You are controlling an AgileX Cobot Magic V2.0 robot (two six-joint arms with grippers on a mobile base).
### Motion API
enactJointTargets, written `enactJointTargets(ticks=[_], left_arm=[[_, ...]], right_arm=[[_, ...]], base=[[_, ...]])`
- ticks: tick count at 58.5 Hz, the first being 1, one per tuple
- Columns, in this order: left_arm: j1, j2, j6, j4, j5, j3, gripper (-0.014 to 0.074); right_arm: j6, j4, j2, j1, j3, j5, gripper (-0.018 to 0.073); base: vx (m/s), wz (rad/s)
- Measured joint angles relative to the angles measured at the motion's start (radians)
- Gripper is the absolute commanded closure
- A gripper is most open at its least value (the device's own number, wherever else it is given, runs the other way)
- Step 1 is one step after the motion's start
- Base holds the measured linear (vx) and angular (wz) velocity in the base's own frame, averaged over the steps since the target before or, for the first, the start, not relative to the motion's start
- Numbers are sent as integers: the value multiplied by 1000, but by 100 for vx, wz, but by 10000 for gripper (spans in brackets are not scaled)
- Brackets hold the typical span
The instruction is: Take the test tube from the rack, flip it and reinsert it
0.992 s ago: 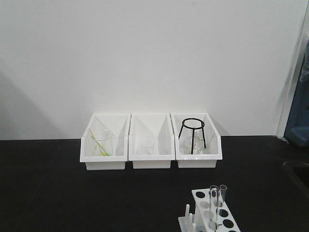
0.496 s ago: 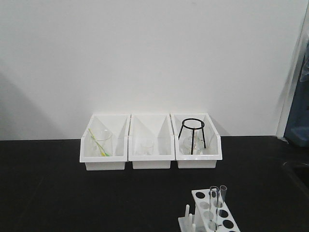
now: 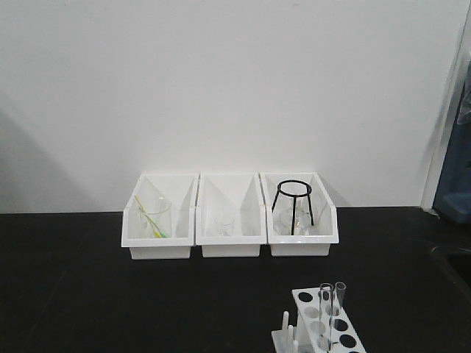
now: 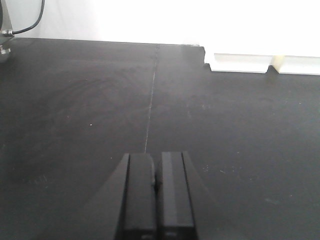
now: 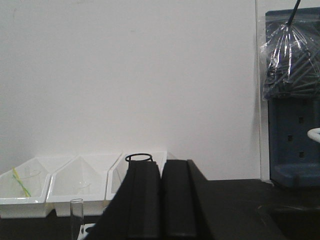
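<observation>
Nothing has visibly changed in the front-facing view over the last second. The rack (image 3: 313,294), at 5 o'clock on the surface (image 3: 110,294), has not shifted. The test tube (image 3: 326,309) and its twin (image 3: 340,294), just beside it at 1 o'clock, stand in the same holes, as upright as before. Neither wrist view has an earlier picture, so no change can be told there.

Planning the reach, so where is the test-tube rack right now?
Front-facing view: the rack sits at the bottom edge, right of centre on the black table, nearer the camera than the right-hand bin, holding two test tubes.
</observation>
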Motion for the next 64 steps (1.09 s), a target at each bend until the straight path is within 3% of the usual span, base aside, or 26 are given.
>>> enactJointTargets(ticks=[7, 17, 31, 45, 56, 64], left_arm=[[0, 0, 0, 0, 0, 0, 603], [0, 0, 0, 0, 0, 0, 603], [0, 0, 0, 0, 0, 0, 603], [0, 0, 0, 0, 0, 0, 603], [0, 0, 0, 0, 0, 0, 603], [0, 0, 0, 0, 0, 0, 603]], right_arm=[[0, -29, 128, 0, -163, 123, 568], [0, -36, 331, 0, -283, 171, 539], [2, -15, 500, 0, -290, 187, 359], [3, -9, 578, 0, -290, 114, 112], [3, 17, 673, 5, -278, 72, 83], [3, 21, 759, 88, -199, -93, 83]], base=[[0, 0], [0, 0], [0, 0], [0, 0], [0, 0], [0, 0]])
